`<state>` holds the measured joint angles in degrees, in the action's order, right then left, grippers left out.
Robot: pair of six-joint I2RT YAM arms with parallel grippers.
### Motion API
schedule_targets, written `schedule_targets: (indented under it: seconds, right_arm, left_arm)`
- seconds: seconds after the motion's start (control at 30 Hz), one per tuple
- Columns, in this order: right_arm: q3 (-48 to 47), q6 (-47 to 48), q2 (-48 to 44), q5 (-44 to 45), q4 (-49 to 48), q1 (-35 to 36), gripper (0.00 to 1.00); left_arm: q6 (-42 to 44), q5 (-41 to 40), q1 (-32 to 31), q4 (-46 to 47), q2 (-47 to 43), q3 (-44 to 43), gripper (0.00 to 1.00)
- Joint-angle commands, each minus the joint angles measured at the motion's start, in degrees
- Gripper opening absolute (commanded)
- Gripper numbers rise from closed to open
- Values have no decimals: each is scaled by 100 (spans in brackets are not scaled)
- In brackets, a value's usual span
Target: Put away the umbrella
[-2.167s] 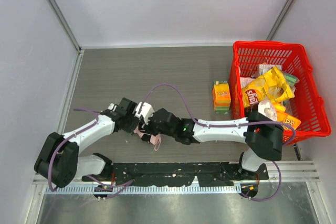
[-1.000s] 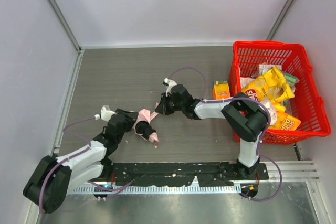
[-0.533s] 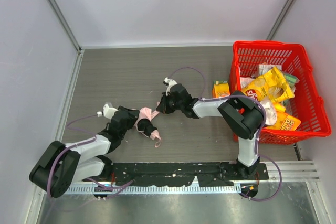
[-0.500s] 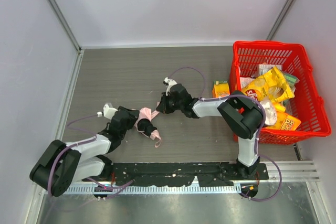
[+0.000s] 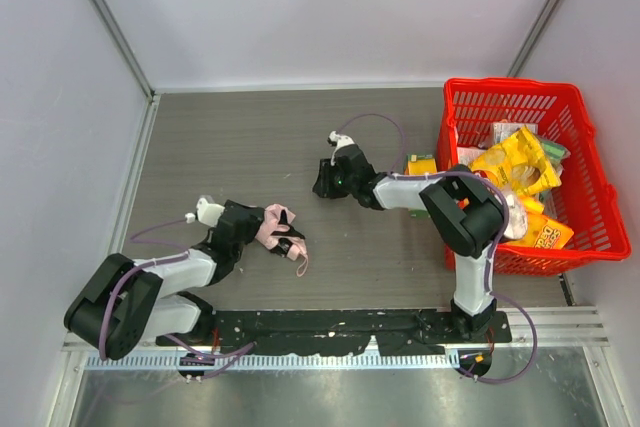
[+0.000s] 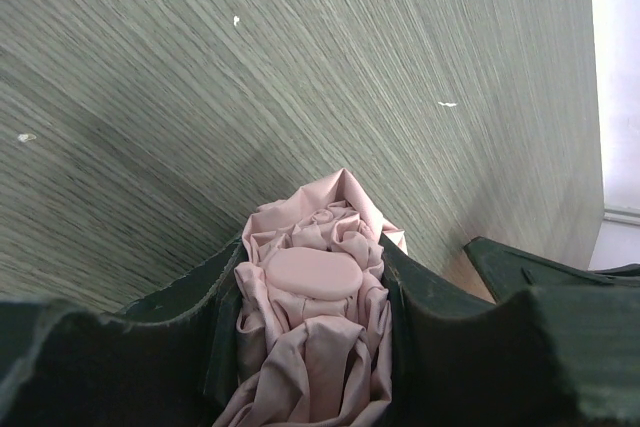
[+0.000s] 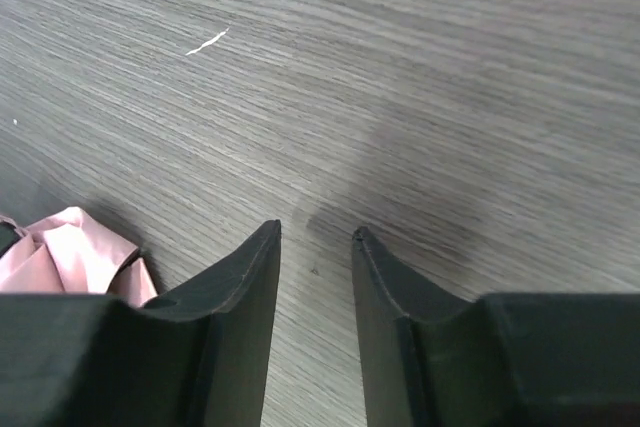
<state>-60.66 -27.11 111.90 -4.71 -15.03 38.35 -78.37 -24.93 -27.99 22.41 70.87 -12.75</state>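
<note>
Near the front of the desk (image 5: 250,147), my left tool (image 6: 315,292) clamps the umbrella (image 5: 278,227); my right tool (image 7: 315,242) hangs empty, slightly parted. I'd bring it in low for the loose strap (image 5: 299,265).

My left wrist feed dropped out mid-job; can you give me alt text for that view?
The left gripper is closed on a pale pink crumpled-fabric compact umbrella, whose bunched folds fill the gap between its dark fingers. Beyond them lies the grey wood-grain table, with a strip of white wall at the right edge.
</note>
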Motion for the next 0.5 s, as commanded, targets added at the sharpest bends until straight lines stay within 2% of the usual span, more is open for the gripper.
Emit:
schedule_targets:
  seconds: [0.0,0.03,0.13,0.17,0.27,0.37,0.47]
  right_arm:
    - [-332,522,-449,340,737,15,45]
    - [-436,653,-580,287,921,32,53]
    - [-727,734,-765,-827,1221,85,63]
    - [-780,603,-835,-1439,1187,120,67]
    - [-658,58,-915,-2418,425,304,76]
    - [-465,-653,-732,-3007,-358,463,78]
    - [-455,-927,-459,-3001,-809,656,79]
  left_arm:
    - [164,-373,13,-906,155,150,0]
    - [164,-372,13,-871,155,168,0]
    - [155,-329,4,-774,146,212,0]
    - [155,-311,13,-669,138,247,0]
    - [129,-320,4,-651,67,291,0]
    - [120,-320,13,-659,-47,317,0]
    - [103,-311,4,-580,-126,361,0]
